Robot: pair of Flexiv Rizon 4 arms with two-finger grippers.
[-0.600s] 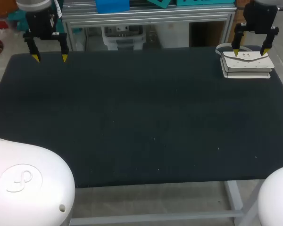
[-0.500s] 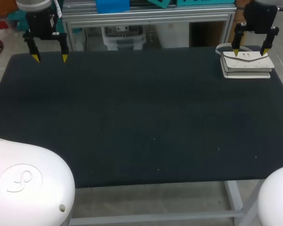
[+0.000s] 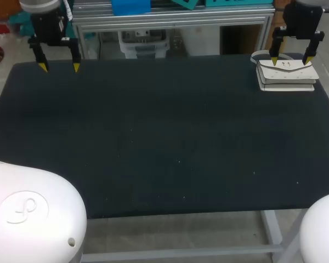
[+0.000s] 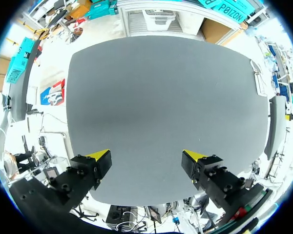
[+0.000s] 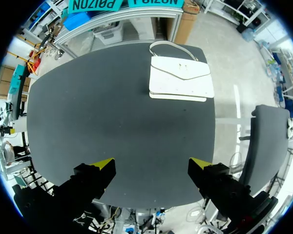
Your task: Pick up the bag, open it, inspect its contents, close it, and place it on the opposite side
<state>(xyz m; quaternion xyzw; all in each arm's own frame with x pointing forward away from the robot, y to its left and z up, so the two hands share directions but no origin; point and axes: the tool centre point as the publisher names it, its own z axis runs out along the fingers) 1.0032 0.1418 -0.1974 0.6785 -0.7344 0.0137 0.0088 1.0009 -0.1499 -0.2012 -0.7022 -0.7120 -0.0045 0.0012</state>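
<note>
Bag first, since it is the only loose thing on the bench: it lies flat near the far right corner, white, with its pointed flap closed. Nothing is holding it.

Nearest the head camera, two rounded white housings of the robot fill the lower corners, one on each side of the bench's near edge. Past them stretches the dark mat, bare up to the far edge.

At the far left corner hangs the left end effector, its yellow-tipped fingers spread wide and gripping nothing. Its own wrist camera shows the left end effector high above the mat, with the bag only a pale sliver well off toward the opposite side.

At the far right, the right end effector hangs above the bag, its fingers likewise spread and empty. From the right wrist camera, the right end effector is clearly apart from the bag, which lies well ahead of the fingers. The flap's tip points toward them.

Farthest of all, the bag's thin strap loops out from its back edge onto the mat.
</note>
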